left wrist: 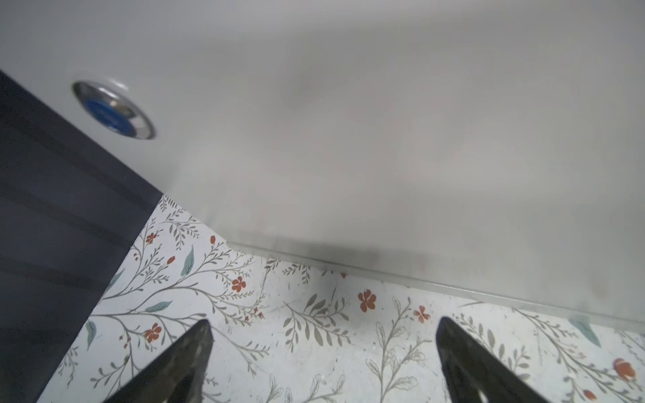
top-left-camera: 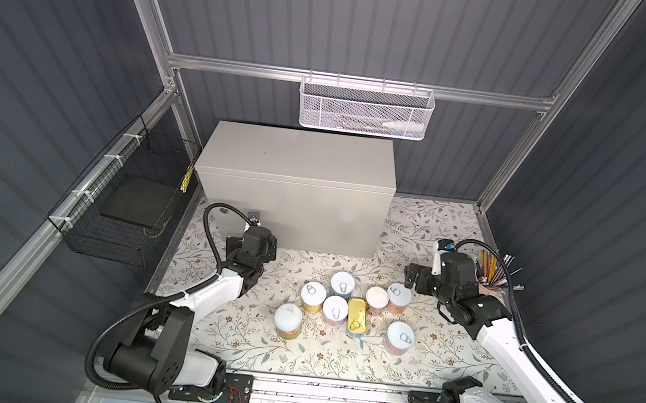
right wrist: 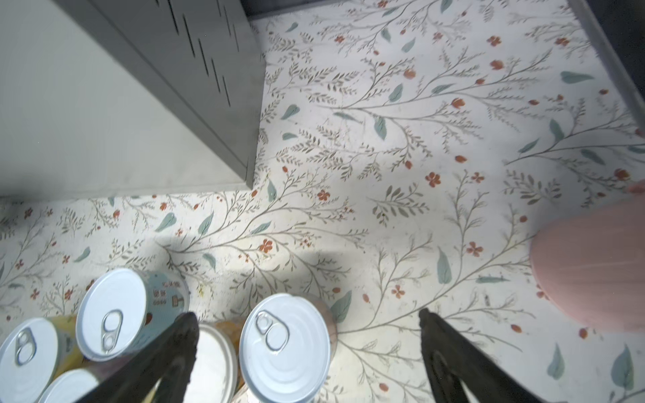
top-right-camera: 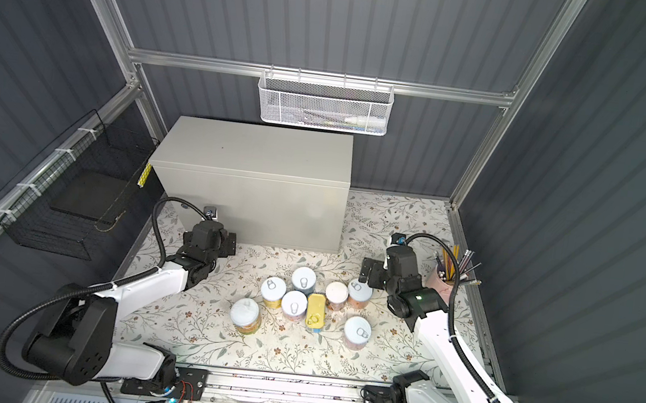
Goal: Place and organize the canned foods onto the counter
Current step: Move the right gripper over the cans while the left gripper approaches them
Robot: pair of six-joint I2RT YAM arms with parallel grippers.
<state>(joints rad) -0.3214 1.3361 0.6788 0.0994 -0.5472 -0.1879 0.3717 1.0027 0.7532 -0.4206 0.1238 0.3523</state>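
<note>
On the floral-print desk (top-left-camera: 237,338), inside the dark ribbed-panel enclosure with the aluminium frame (top-left-camera: 328,79), we're seeing all the canned goods sitting at desk level. Seven round cans (top-left-camera: 335,308) are standing upright, bunched mid-desk, with the gold-topped tin (top-left-camera: 357,315) wedged among them. In both top views the cluster is sitting in front of the beige-grey metal box (top-left-camera: 297,157) (top-right-camera: 252,148), apart from it.

A white mesh basket (top-left-camera: 364,109) is hanging on the rear rail above the box. A black wire basket (top-left-camera: 124,203) is hanging on the left wall rail. A pink pencil cup (top-left-camera: 488,287) is standing at the desk's right edge.

The left arm (top-left-camera: 219,282) is reaching in from the near-left base, with its wrist just in front of the box's lower left front. We're reading its jaws as spread wide and gripping nothing. In its wrist view they're hovering over bare desk, facing the box face with the round lock (left wrist: 113,110).

The right arm (top-left-camera: 505,342) is coming in from the right, with its wrist between the pencil cup and the cans. Its jaws are spread wide too, holding nothing. In its wrist view a pull-tab can (right wrist: 284,349) is showing between them, and they're above it.
</note>
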